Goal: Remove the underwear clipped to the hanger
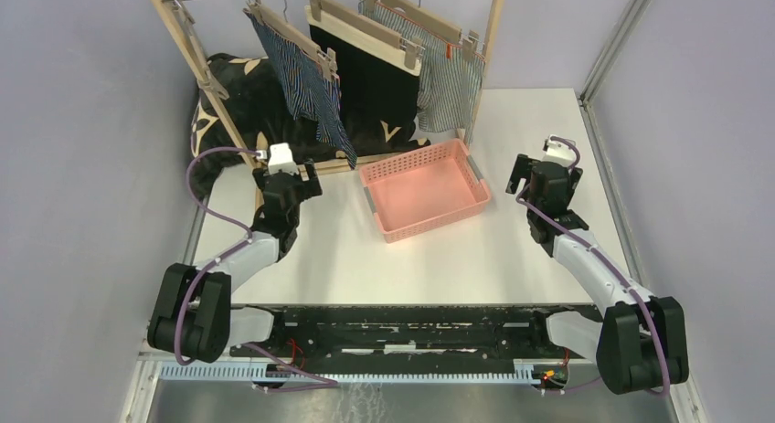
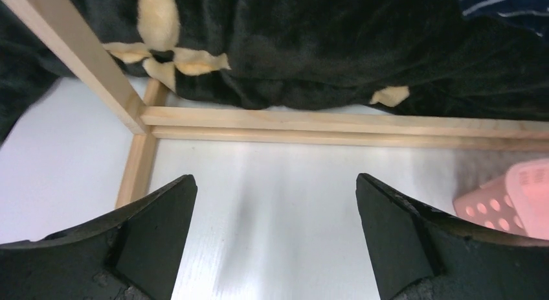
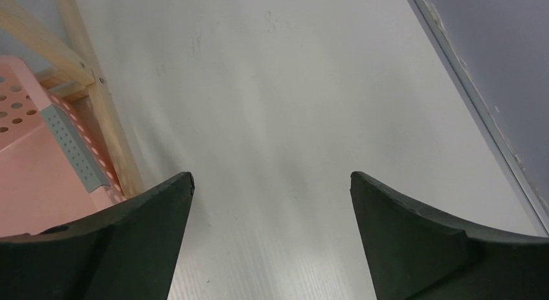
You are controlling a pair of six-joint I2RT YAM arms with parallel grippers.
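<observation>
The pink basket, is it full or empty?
Empty. The pink basket shows only its bare bottom. The navy shorts, black shorts and grey striped shorts hang clipped up behind it.

Pink basket point(image 1: 437, 220) on white table point(image 1: 366, 259), beside wooden rack point(image 1: 194, 59), black floral blanket point(image 1: 233, 80) at its base.

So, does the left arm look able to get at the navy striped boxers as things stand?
Probably yes. The left gripper sits low, jaws open, just in front of the rack, and the navy striped boxers hang above and to its right with nothing between; it would need to rise.
</observation>
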